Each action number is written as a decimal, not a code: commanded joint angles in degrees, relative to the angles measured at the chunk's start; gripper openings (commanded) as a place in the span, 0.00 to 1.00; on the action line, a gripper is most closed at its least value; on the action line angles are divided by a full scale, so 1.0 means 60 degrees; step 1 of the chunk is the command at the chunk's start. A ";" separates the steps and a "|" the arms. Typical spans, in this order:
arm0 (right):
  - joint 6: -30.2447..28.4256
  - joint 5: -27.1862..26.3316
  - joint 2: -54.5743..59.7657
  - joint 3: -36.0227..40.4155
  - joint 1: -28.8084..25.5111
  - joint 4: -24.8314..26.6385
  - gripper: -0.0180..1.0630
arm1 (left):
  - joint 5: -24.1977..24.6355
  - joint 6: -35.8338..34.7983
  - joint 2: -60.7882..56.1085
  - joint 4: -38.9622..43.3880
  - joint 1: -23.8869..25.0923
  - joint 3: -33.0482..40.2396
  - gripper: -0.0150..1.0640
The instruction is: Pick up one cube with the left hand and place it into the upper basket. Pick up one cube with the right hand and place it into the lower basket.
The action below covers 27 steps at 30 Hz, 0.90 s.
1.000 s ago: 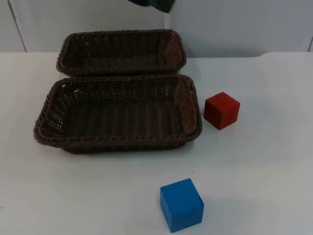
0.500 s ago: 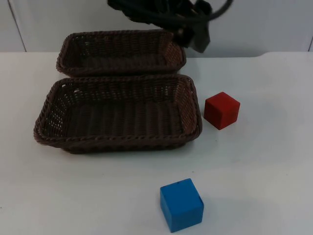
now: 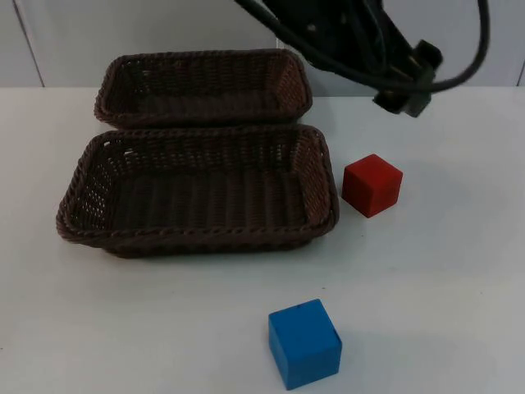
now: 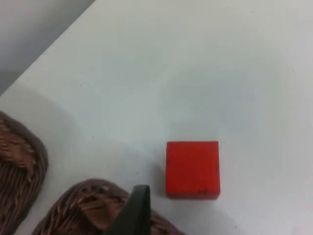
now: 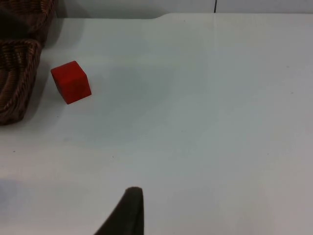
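Note:
A red cube [image 3: 372, 185] sits on the white table just right of the lower basket [image 3: 205, 240]. A blue cube [image 3: 304, 342] stands near the front edge, in front of that basket. The upper basket [image 3: 205, 59] lies behind the lower one, and both hold nothing. My left arm reaches across from the upper left, and its left gripper [image 3: 408, 90] hangs above the table behind the red cube. The left wrist view looks down on the red cube [image 4: 192, 169], beside the basket rim [image 4: 83, 208]. My right gripper [image 5: 128, 215] waits over the bare right side, far from the red cube [image 5: 71, 82].
The two dark brown wicker baskets have a narrow gap between their long sides. The grey partition wall [image 3: 459, 41] rises behind the table. White table [image 3: 459, 271] spreads to the right of the cubes and in front of the baskets.
My left arm has swung in from behind the upper basket and moved right, ending above and behind the red cube. Cubes and baskets have not moved.

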 commanded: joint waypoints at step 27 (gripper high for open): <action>0.0000 -0.0024 -0.0021 0.0062 0.0000 -0.0080 0.99 | -0.1189 0.0886 0.2672 0.0475 -0.0464 -0.1453 0.96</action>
